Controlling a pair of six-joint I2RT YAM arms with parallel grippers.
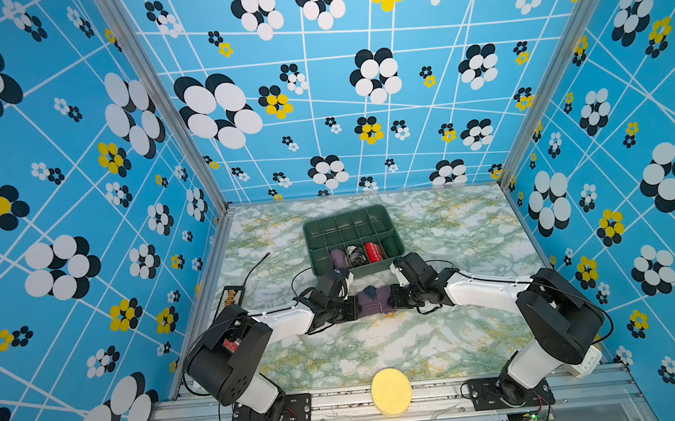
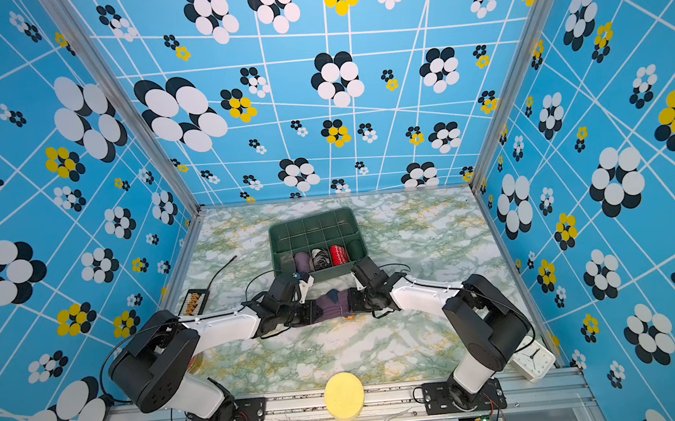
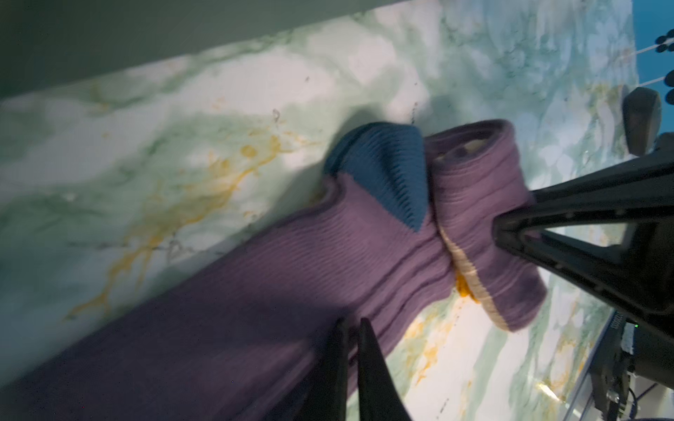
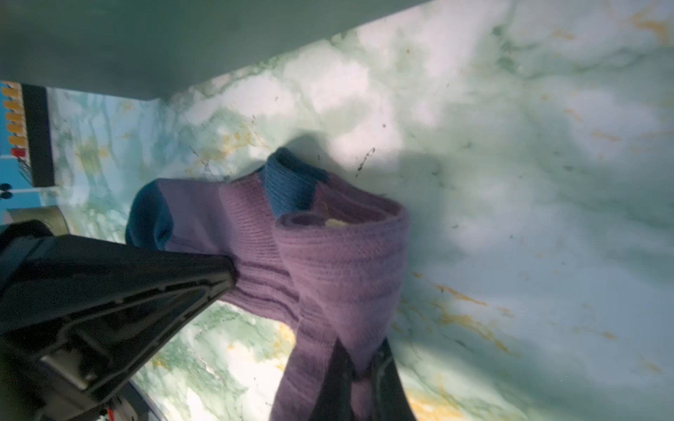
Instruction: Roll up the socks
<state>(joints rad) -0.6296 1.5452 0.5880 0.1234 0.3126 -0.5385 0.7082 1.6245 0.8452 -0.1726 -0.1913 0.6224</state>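
socks (image 1: 373, 302) between left hand (image 1: 355, 308), right hand (image 1: 393, 298); bin (image 1: 345, 218) behind

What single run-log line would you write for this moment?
left gripper: shut on socks | right gripper: shut on socks | socks: held between both, cuff end folded over | roll: unfinished

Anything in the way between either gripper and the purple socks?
Nothing visible: the left gripper and the right gripper are each shut directly on the socks, one at each end.
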